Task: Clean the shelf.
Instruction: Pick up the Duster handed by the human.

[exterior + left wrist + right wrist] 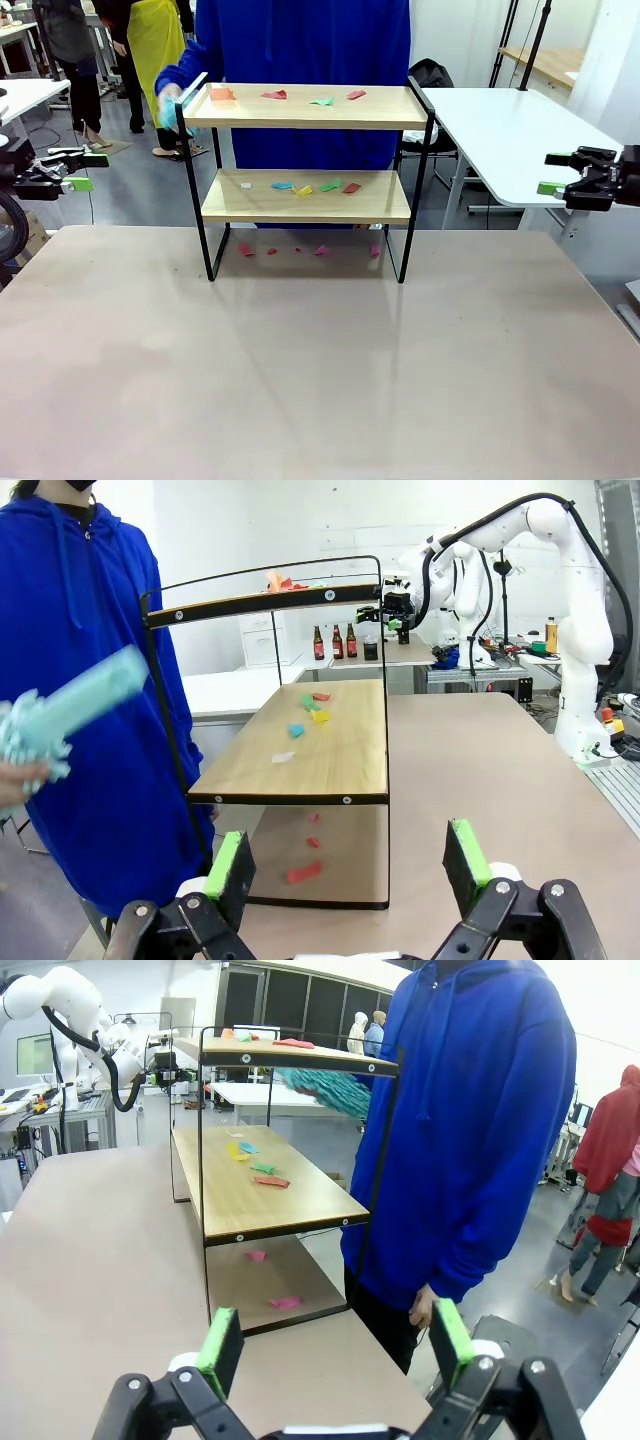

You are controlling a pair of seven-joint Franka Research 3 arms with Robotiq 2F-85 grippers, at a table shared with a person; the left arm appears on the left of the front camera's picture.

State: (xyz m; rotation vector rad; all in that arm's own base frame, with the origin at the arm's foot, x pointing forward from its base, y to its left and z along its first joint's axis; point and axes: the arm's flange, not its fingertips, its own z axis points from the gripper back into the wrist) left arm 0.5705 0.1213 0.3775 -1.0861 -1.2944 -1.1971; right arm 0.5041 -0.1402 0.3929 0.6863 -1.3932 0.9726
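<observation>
Shelf (305,119) stands at the far middle of the table (320,380), coloured scraps (329,186) on both boards and beneath it, so cleaning looks barely begun. A person's hand (15,777) holds a teal tool (85,695) (probably a duster) at the upper board's left end. Left gripper (88,171) and right gripper (553,172) hang out at the sides, fingers apart, empty.

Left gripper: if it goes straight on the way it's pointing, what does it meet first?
Probably the shelf: the near edge of its lower board and black end frame lie ahead of the left gripper. The gap before them looks free; depth is unclear.
</observation>
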